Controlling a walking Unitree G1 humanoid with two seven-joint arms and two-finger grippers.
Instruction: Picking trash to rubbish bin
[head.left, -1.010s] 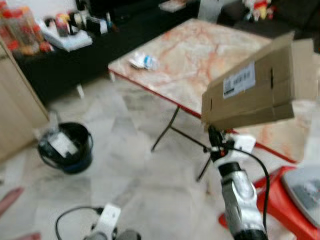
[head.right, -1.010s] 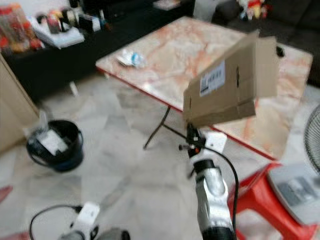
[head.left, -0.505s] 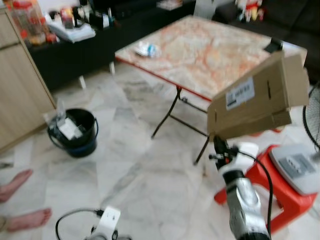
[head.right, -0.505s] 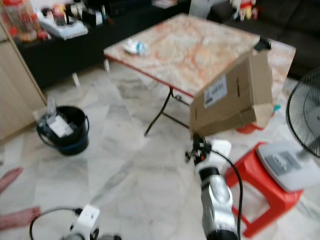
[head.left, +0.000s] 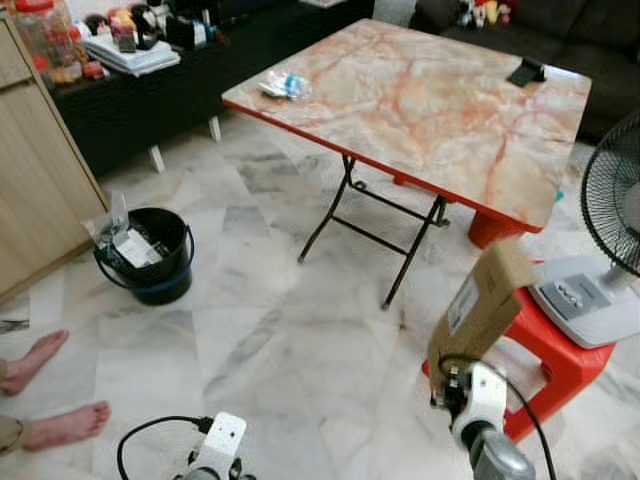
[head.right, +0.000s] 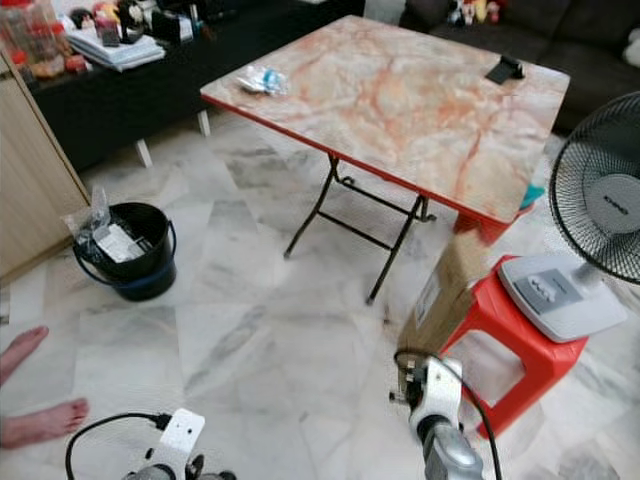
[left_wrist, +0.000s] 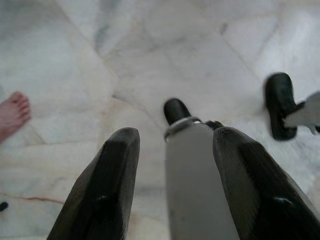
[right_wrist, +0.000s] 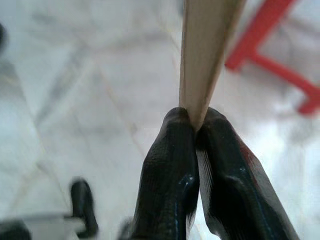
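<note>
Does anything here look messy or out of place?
A crumpled wrapper lies near the table's corner. The right pincer pinches a flattened cardboard box upright by its edge, far from the black bin.

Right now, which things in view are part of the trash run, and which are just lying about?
Part of the job:
- flattened cardboard box, pinched by the right gripper
- black bucket by the cabinet, already holding rubbish
- wrapper on the table's corner, likely trash

Just lying about:
- folding table
- red stool
- fan
- small dark object on the table's far edge
</note>
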